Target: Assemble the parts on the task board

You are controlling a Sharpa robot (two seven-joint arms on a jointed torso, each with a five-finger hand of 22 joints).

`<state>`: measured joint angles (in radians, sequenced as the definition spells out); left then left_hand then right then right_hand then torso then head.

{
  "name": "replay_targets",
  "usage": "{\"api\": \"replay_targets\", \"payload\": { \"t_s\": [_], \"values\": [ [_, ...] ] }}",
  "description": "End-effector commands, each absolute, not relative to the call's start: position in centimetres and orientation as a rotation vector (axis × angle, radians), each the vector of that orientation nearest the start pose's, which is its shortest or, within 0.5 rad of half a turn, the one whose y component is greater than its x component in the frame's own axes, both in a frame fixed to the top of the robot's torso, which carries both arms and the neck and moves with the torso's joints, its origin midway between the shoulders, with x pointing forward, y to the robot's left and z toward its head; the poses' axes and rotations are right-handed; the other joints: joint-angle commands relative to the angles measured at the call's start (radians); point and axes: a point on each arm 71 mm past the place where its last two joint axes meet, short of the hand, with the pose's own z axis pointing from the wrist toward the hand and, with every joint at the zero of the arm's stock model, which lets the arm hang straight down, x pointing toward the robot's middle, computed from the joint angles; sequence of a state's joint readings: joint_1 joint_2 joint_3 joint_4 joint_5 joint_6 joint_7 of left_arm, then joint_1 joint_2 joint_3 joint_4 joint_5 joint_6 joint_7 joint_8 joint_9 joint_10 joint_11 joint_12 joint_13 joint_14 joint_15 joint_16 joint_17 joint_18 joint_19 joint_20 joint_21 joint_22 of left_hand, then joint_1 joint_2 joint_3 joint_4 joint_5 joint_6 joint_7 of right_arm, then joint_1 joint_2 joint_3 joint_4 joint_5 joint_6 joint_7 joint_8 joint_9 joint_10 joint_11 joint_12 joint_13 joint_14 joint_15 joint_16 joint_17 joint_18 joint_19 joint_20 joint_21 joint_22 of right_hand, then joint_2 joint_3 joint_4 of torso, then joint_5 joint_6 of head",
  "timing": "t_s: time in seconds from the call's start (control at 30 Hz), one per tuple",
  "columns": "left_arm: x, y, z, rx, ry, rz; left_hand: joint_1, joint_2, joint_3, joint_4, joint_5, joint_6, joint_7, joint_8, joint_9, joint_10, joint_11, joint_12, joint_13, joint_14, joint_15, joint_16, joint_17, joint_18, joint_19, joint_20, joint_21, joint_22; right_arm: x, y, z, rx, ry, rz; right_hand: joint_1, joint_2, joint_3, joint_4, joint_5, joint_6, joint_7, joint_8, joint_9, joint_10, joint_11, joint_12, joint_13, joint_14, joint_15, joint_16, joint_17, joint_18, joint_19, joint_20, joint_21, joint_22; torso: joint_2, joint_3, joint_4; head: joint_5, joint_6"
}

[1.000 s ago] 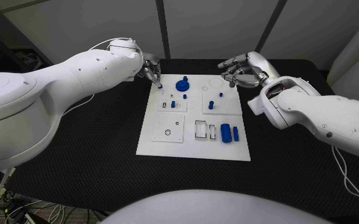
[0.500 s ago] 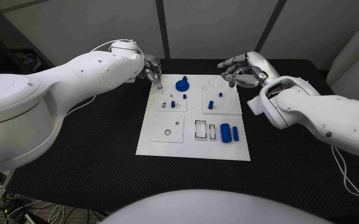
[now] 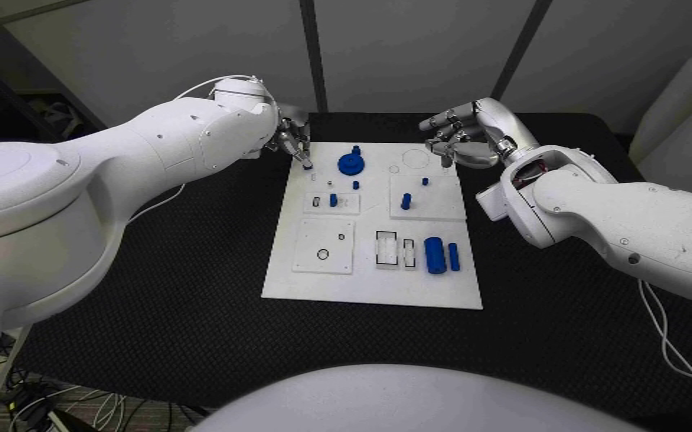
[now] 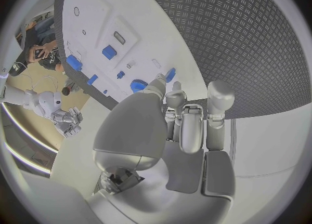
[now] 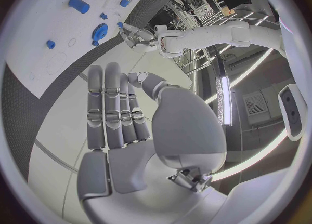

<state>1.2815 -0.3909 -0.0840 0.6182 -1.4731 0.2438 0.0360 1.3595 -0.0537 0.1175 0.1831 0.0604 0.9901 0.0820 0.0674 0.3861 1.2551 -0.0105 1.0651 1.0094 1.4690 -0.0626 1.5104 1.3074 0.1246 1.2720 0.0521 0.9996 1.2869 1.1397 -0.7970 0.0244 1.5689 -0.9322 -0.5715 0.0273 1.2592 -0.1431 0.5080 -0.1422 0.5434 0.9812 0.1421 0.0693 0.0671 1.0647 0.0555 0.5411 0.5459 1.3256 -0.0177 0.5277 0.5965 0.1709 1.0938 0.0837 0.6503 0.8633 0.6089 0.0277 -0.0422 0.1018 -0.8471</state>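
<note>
Black textured table (image 3: 173, 292) before grey wall panels bears a white rectangular task board (image 3: 372, 287), long axis running away from the robot; left hand (image 3: 293, 140) pinches a small blue part (image 3: 309, 165), right hand (image 3: 464, 138) empty, fingers apart.

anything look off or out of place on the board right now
Nothing stands out. The white board lies flat and square on the table, and the blue parts sit tidily on it. No spill or damage shows.

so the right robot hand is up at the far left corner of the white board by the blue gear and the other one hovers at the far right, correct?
No: the sides are swapped. In the head view the left robot hand is at the far left corner of the task board by the blue gear; the right robot hand hovers at the far right.
</note>
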Motion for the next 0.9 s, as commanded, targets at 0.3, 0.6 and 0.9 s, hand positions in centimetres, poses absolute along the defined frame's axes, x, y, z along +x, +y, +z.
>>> {"api": "replay_targets", "payload": {
  "t_s": [0.3,0.6,0.9],
  "values": [
    [61.01,23.74,-22.10,0.184,2.162,-0.246,0.003,0.015,0.001,-0.008,-0.006,0.014,0.000,0.006,-0.005,0.006,0.006,0.008,0.001,0.071,0.002,0.005,0.159,-0.002,0.007,-0.001,0.007,0.003,47.86,-17.42,-17.27,0.392,1.508,1.027,0.002,0.009,-0.006,0.001,0.005,0.004,0.005,-0.005,-0.001,-0.002,0.006,-0.002,-0.001,0.005,0.001,-0.005,-0.001,0.012,0.005,0.003,-0.003,-0.001,0.000,-0.0001,0.0004,0.001,-0.002],
    [61.01,23.73,-22.17,0.183,2.162,-0.245,0.004,0.019,0.003,-0.011,-0.006,0.016,0.000,0.005,-0.008,0.004,0.006,0.005,-0.003,0.071,0.002,0.005,0.159,-0.002,0.007,0.000,0.008,0.004,47.86,-17.41,-17.26,0.392,1.507,1.028,0.002,0.009,-0.006,0.001,0.005,0.004,0.005,-0.005,-0.001,-0.002,0.006,-0.002,-0.001,0.005,0.001,-0.005,-0.001,0.012,0.005,0.003,-0.003,-0.001,0.000,-0.0003,-0.0003,0.001,-0.003],
    [61.01,23.64,-22.21,0.184,2.158,-0.248,0.005,0.054,0.014,-0.018,-0.006,0.040,-0.003,0.010,-0.021,0.006,0.009,0.008,-0.003,0.072,0.005,0.007,0.161,-0.003,0.009,0.003,0.010,0.007,47.87,-17.37,-17.26,0.391,1.506,1.029,0.002,0.009,-0.006,0.001,0.005,0.004,0.005,-0.005,-0.001,-0.002,0.006,-0.002,-0.001,0.005,0.001,-0.005,-0.001,0.012,0.005,0.003,-0.003,-0.001,0.000,0.0000,0.0003,0.001,-0.006]
  ]
}}
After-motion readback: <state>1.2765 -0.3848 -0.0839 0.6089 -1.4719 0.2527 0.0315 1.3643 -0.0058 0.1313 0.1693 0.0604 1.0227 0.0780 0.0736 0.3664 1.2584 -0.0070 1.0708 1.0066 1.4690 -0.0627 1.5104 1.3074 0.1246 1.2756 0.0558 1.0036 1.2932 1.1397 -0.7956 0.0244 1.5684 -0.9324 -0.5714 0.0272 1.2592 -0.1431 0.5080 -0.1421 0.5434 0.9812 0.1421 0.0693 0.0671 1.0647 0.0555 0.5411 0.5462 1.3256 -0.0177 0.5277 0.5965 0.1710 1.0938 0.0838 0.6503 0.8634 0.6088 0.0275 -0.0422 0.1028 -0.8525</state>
